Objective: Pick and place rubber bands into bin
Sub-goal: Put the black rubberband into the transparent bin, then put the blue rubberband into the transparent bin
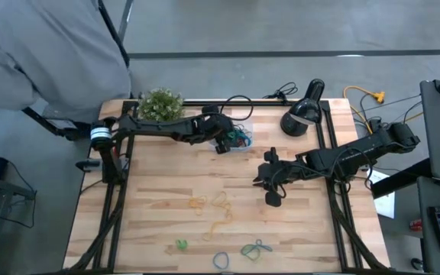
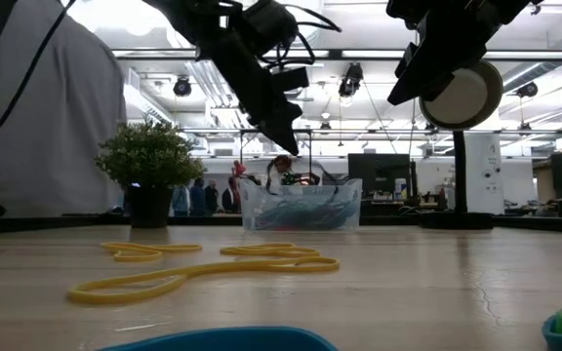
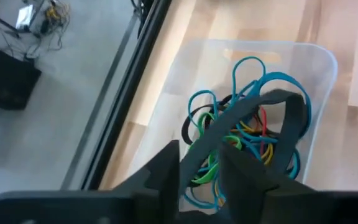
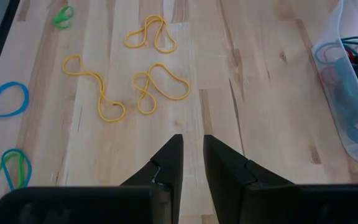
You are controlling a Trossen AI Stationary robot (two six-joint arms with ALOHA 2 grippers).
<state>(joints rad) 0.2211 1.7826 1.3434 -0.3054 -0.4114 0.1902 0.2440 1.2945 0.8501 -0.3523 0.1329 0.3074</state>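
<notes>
Overhead, the left hand hangs over the bin at the far side of the table, beside a small plant, while the right hand waits mid-table, well apart from the loose rubber bands scattered nearer the front edge. From table height, the bin sits far back with yellow bands lying flat in front; the left hand hovers above the bin's rim. Through the left wrist camera, the left hand is opening to let go of a dark band that droops over the tangle already in the bin; the risk, I judge, is that the floppy loop snags on a finger when released, or drapes across the wall and slides out onto the table. Through the right wrist camera, the right hand is nearly closed and empty, pointing toward the yellow bands; thin, flat loops like these could slip from a pinch, or two tangled ones could lift together.
</notes>
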